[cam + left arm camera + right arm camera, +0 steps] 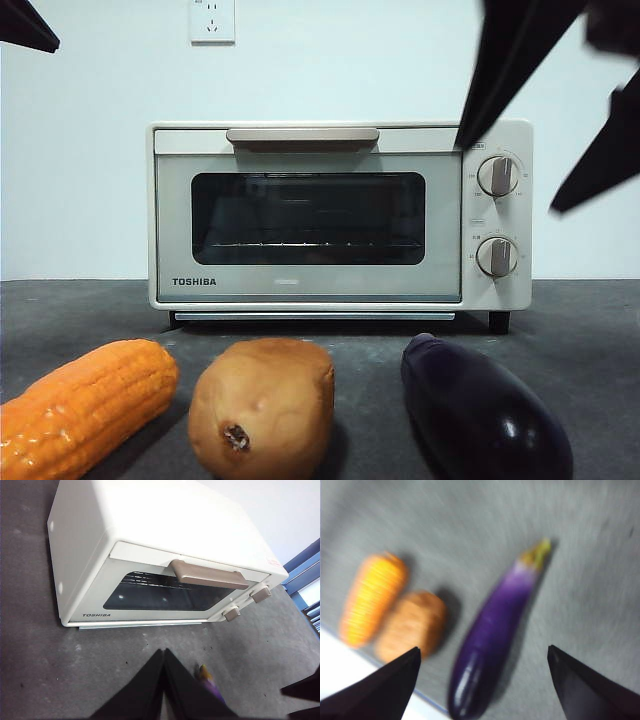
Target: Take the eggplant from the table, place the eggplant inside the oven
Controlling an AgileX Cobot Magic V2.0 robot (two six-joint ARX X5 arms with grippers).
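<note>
Right wrist view, though blurred, shows the right gripper (482,672) with fingers wide apart, directly above the eggplant (492,640), which lies free on the bench (600,560); its long axis runs roughly between the fingers. The potato (412,625) lies just beside it, the corn (372,600) beyond. The other flank is open. The left gripper (164,652), fingers together, waits before the oven (340,215), whose door is closed.

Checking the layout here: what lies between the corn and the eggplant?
The potato lies between the corn and the eggplant, as the front view shows; the blurred right wrist view agrees.
</note>
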